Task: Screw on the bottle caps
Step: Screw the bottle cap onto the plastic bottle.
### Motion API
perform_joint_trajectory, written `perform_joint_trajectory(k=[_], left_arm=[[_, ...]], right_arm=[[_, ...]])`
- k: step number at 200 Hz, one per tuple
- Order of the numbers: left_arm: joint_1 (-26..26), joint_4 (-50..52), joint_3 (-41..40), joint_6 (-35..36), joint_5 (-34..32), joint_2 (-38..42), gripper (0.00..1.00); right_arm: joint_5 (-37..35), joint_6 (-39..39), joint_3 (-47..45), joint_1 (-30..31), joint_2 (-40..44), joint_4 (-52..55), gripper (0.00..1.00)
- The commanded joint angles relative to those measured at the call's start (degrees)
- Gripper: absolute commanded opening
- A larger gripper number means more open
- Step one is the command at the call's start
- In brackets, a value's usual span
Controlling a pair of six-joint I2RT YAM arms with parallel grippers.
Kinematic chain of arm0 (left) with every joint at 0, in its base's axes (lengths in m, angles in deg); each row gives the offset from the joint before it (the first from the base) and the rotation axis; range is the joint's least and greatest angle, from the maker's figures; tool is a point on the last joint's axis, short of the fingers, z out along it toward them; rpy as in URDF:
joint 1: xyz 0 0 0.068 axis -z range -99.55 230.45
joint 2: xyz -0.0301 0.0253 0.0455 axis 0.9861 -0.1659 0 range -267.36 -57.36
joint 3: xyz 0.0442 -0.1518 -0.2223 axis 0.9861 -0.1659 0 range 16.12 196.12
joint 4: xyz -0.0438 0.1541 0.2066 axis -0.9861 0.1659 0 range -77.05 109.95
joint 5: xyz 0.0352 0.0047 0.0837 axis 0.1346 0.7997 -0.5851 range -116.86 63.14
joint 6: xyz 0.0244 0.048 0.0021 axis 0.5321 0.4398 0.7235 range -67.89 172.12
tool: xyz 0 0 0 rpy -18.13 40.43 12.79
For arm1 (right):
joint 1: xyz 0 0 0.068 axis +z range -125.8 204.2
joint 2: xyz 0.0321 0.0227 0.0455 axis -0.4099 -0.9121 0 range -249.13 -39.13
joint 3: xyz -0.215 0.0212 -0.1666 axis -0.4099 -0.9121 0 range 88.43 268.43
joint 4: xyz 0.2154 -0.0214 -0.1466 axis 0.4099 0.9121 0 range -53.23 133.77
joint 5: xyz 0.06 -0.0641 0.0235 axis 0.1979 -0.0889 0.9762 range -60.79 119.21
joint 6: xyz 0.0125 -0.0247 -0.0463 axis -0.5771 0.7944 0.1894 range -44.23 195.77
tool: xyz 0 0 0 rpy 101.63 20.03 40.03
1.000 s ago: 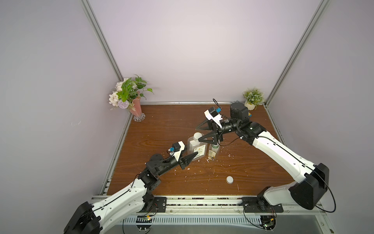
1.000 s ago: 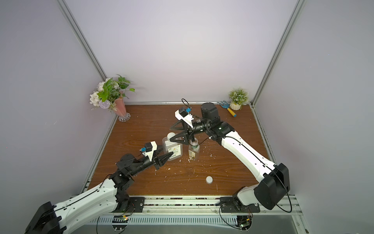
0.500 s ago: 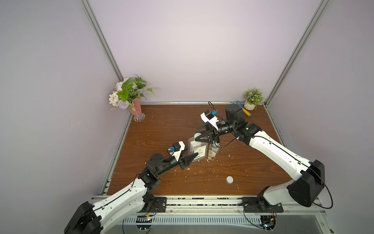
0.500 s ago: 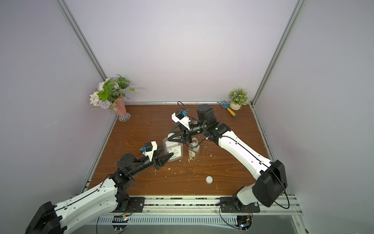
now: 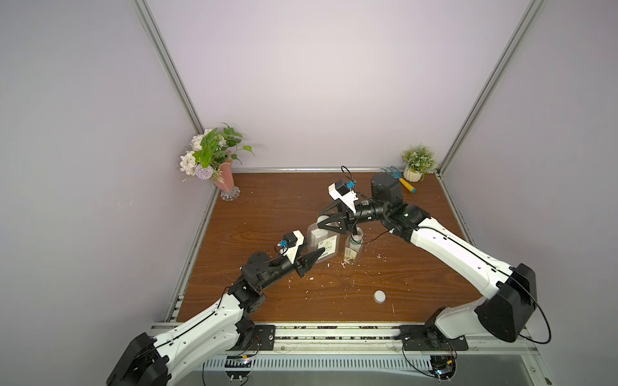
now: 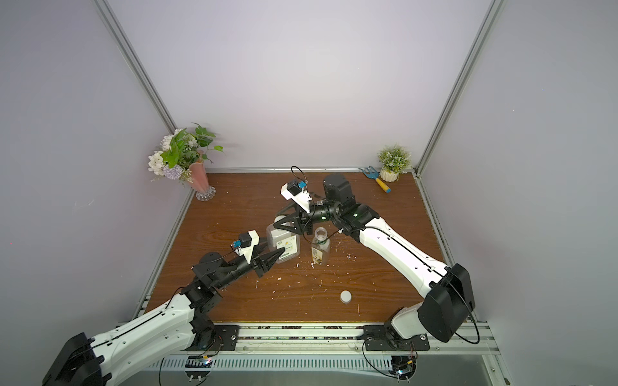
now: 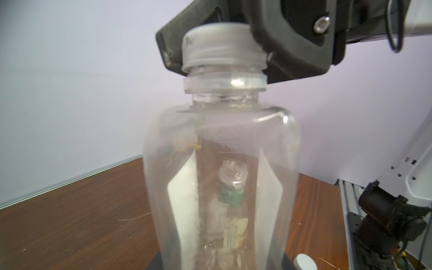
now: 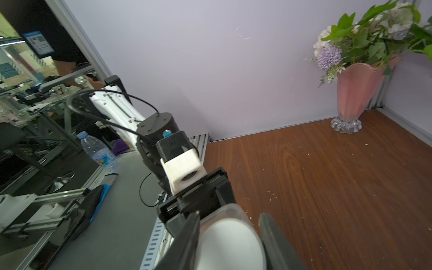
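The cap (image 7: pixel 222 44) sits on the square bottle (image 7: pixel 222 187), newly pinched by the right gripper (image 8: pixel 230 238), which swung over and closed within the last second, so twisting can likely begin, while the left gripper (image 5: pixel 316 254) clamps that bottle's body; the round bottle (image 6: pixel 320 249) stands open just beside it, a second cap (image 6: pixel 345 296) well apart.
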State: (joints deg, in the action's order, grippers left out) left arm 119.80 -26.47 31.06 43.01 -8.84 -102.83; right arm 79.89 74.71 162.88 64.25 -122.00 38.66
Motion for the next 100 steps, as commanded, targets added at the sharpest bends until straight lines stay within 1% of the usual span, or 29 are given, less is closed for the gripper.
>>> perform_joint_trajectory(k=[1, 35, 47, 70, 77, 82, 100], left_arm=[[-0.44, -6.47, 1.16, 0.88, -4.81, 0.99, 0.01], [-0.46, -9.56, 1.56, 2.22, -9.43, 0.03, 0.01], [-0.43, -10.98, 1.85, 2.65, -10.91, -0.96, 0.01], [-0.42, -12.62, 3.26, 4.27, -13.42, -3.37, 0.01], [-0.48, -13.11, 3.83, 4.94, -14.40, -4.22, 0.00], [-0.43, -13.28, 4.22, 5.43, -14.96, -4.90, 0.01], [-0.46, -14.20, 6.19, 6.89, -16.78, -7.67, 0.01]], right_arm=[[-11.07, -3.41, -1.36, 3.27, 0.37, -2.63, 0.00], [-27.17, -7.22, 0.40, 9.99, -2.12, -2.16, 0.00], [-31.93, -9.00, 1.75, 11.55, -3.40, -1.61, 0.00], [-44.68, -10.49, 4.26, 14.78, -5.10, -0.40, 0.00], [-46.69, -11.13, 4.62, 15.21, -5.42, -0.65, 0.00], [-49.98, -11.95, 5.19, 15.80, -5.90, -0.23, 0.00], [-56.85, -14.14, 8.12, 17.08, -7.90, 2.15, 0.00]])
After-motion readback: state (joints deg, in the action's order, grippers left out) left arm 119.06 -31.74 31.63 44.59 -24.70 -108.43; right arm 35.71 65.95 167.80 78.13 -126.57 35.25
